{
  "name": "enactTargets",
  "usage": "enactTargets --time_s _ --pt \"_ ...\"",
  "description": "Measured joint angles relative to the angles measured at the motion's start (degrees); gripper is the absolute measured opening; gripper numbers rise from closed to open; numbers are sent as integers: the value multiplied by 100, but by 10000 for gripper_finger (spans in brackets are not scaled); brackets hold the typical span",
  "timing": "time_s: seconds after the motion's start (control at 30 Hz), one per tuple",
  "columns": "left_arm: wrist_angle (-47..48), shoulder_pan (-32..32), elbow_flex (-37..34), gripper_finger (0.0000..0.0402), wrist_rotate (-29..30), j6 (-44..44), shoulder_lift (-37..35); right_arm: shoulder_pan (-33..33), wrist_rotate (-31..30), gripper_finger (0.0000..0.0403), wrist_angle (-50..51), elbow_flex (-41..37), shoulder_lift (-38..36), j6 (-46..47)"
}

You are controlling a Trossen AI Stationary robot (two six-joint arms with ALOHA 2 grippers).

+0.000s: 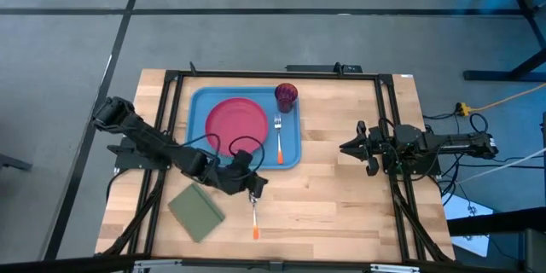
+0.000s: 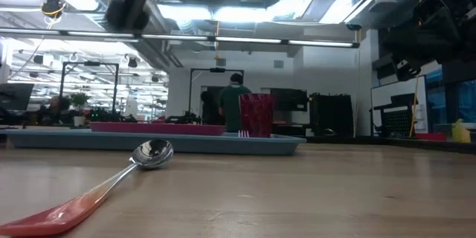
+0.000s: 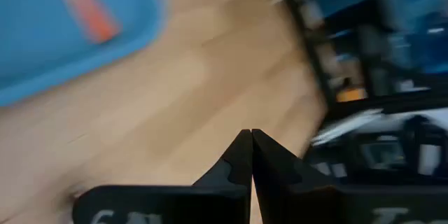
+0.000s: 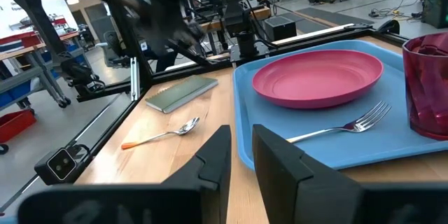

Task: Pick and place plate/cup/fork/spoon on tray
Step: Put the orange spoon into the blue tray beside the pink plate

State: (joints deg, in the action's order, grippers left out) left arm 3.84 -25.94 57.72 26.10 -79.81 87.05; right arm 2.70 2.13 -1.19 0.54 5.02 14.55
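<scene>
The light-blue tray (image 1: 198, 102) lies at the table's far middle. On it are the pink-red plate (image 1: 237, 124), the dark red cup (image 1: 286, 95) in its far right corner, and the fork (image 1: 278, 141) along its right side. The spoon (image 1: 253, 213) lies flat on the wood near the tray's near edge, its bowl (image 2: 152, 152) toward the tray. My left gripper (image 1: 254, 189) is shut and empty, over the spoon's bowl end and clear of it in the low view. My right gripper (image 1: 348, 147) is slightly open and empty, right of the tray.
An olive-green pad (image 1: 197, 212) lies on the table left of the spoon. Bare wood lies between the tray and my right gripper. A black frame (image 1: 388, 136) runs around the table. A person (image 2: 235, 108) stands far off in the room behind.
</scene>
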Motion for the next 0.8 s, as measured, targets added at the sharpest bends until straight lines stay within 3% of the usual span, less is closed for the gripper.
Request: enactTargets --time_s 0.13,0.23,0.5,0.63,0.8 --pt "347 -279 1060 0 615 776 94 0 0 64 0 0 0 0" --pt "1407 -419 2057 0 792 971 363 0 0 64 0 0 -2 -1" --pt "5137 -368 4597 0 539 -307 1715 -1 0 65 -2 0 -1 0" --pt "6153 -320 5057 0 67 -1227 2345 0 0 65 -3 0 -2 -1" --pt "6272 -258 5088 0 -377 -1604 2983 0 0 65 -2 0 0 -2"
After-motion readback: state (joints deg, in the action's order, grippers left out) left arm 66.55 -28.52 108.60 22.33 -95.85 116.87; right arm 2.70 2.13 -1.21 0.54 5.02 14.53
